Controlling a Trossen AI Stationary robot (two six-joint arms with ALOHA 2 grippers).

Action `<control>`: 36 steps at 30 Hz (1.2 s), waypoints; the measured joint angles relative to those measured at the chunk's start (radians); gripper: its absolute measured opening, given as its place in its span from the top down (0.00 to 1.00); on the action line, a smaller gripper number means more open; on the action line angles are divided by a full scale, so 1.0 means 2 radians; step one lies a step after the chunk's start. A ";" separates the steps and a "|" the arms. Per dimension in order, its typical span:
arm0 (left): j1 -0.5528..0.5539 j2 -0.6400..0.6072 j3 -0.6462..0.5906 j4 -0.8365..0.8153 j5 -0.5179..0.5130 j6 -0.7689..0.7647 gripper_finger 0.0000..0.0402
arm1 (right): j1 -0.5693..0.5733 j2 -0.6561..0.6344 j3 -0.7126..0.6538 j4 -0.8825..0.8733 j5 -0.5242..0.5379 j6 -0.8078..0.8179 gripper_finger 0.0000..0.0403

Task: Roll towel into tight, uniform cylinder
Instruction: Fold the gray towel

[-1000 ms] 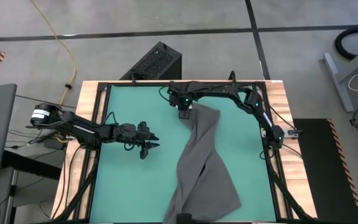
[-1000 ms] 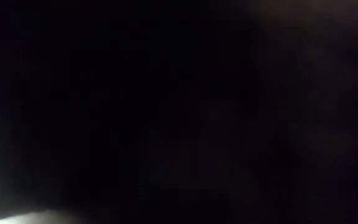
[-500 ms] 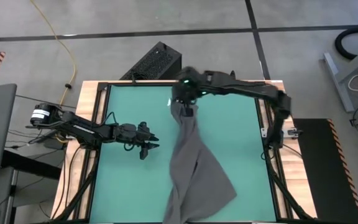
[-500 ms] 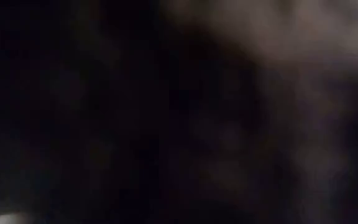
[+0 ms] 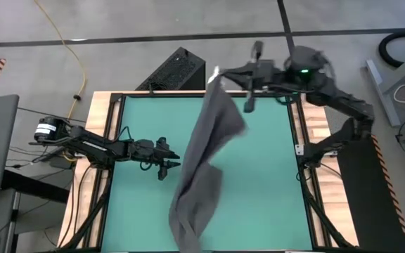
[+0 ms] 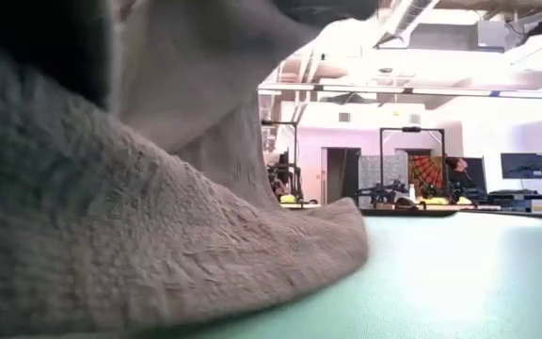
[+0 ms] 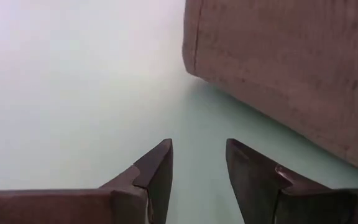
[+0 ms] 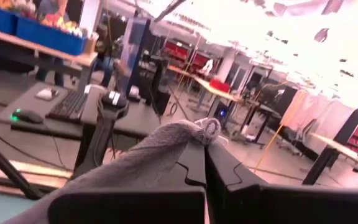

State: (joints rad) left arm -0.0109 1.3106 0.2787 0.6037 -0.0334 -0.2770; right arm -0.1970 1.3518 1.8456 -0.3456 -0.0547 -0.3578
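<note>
Lifted higher, towel (image 5: 201,158) hangs from right gripper (image 5: 216,76).

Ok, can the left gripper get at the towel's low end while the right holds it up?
Probably yes. The left gripper is open just beside the towel, with only bare mat between them. The right gripper, shut on the towel's top corner, is well clear.

**Room and surroundings**

Grey concrete floor (image 5: 153,21) with dark seam lines; yellow cable (image 5: 72,49) trails across it. Black box (image 5: 176,69) sits behind the table. Low view: bright hall, ceiling ducts (image 6: 405,17), doorway (image 6: 336,174), monitor (image 6: 522,166). Right wrist view: desk with keyboard (image 8: 69,107), blue bins (image 8: 27,25).
</note>
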 joint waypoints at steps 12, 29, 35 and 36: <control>0.000 0.000 0.000 0.007 0.000 -0.003 0.66 | -0.021 0.011 -0.001 -0.122 0.002 0.040 0.98; 0.022 -0.091 0.001 -0.006 -0.066 0.036 0.66 | -0.082 0.042 0.000 0.309 -0.181 0.213 0.98; 0.026 -0.139 0.000 -0.042 -0.074 0.048 0.66 | -0.072 0.014 0.008 0.291 -0.317 0.271 0.98; 0.026 -0.146 0.000 -0.048 -0.074 0.049 0.66 | -0.070 0.006 0.012 0.279 -0.333 0.271 0.98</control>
State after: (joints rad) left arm 0.0417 1.0179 0.2794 0.5067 -0.1815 -0.1788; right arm -0.3372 1.3642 1.8689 0.2118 -0.7204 0.1837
